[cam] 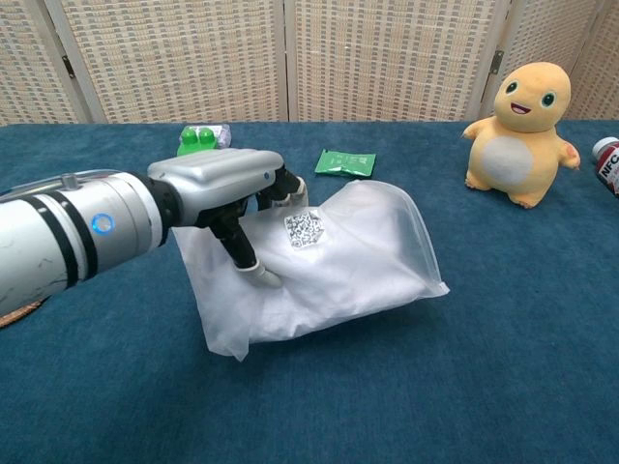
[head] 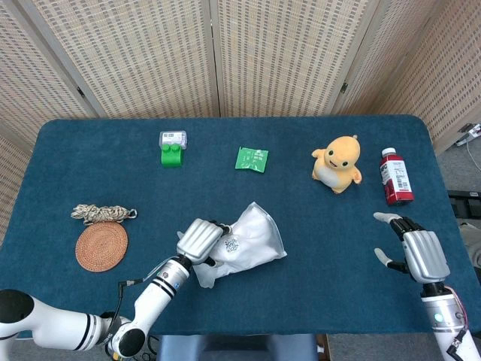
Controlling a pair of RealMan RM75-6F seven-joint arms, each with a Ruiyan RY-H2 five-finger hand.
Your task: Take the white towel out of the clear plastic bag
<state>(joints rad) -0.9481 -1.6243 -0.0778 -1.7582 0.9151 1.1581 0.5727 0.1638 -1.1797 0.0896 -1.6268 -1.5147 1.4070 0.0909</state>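
The clear plastic bag point(head: 252, 242) point(cam: 358, 261) with the white towel inside is tilted up off the blue table, its left part raised and one lower corner hanging. My left hand point(head: 200, 240) point(cam: 227, 188) grips the bag's left edge near a small printed code label point(cam: 306, 230); the fingers are curled into the plastic. My right hand point(head: 417, 252) hovers near the table's right edge with fingers apart and nothing in it; only the head view shows it.
A yellow plush toy point(head: 337, 163) point(cam: 518, 130) stands and a red bottle point(head: 394, 177) lies at the right. A green packet point(head: 251, 159) point(cam: 345, 161) and a green block point(head: 171, 154) lie at the back. A woven coaster point(head: 101, 246) and a rope bundle point(head: 101, 213) lie at the left.
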